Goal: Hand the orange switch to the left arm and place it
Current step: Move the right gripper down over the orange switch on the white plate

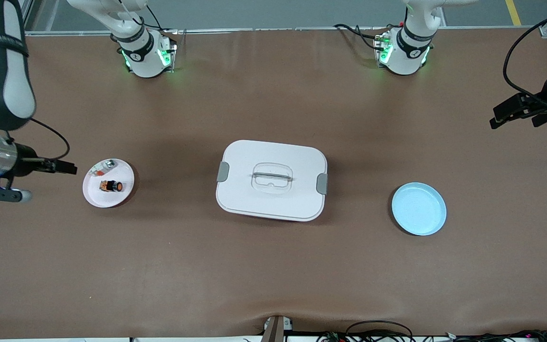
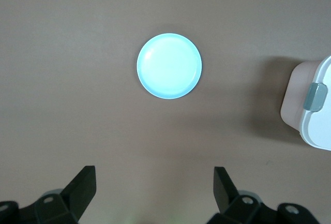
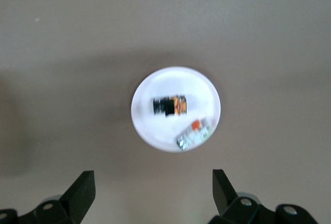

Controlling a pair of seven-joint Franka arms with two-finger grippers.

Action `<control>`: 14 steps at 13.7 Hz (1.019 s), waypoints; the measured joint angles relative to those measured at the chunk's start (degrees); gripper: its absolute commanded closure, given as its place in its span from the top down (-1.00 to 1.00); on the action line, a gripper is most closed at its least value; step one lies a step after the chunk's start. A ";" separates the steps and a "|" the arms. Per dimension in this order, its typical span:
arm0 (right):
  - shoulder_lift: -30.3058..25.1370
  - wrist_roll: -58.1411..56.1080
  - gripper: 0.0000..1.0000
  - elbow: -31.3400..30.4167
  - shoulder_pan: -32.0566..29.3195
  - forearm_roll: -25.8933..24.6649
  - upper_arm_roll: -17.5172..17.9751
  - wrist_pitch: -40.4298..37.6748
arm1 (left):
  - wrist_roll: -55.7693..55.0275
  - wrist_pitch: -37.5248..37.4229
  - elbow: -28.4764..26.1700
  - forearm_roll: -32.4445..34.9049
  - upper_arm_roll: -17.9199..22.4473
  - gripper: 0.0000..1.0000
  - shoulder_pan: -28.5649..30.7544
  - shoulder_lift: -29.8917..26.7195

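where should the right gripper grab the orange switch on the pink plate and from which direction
Probably the black body of the orange switch, from straight above. It lies on its side on the pink plate, and the whitish-grey piece leaves room for fingers on both long flanks. The right gripper is open, up beside the plate; the left gripper waits open.

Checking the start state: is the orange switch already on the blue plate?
No, the orange switch lies on the pink plate; the blue plate is bare.

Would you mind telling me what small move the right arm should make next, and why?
Probably lower the right tool toward the orange switch on the pink plate. Its jaws are open and empty, the switch lies untouched beside a small whitish piece, and the box sits between the plates.
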 measured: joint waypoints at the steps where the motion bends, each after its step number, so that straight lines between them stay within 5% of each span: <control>1: 0.59 0.00 1.00 -2.28 -0.05 -0.01 0.00 3.24 | 0.00 0.00 0.00 0.00 0.00 1.00 0.00 0.00; 14: 11.41 -0.59 1.00 -6.11 -1.44 -0.08 -0.07 20.03 | 0.00 0.00 0.00 0.00 0.05 1.00 0.02 0.00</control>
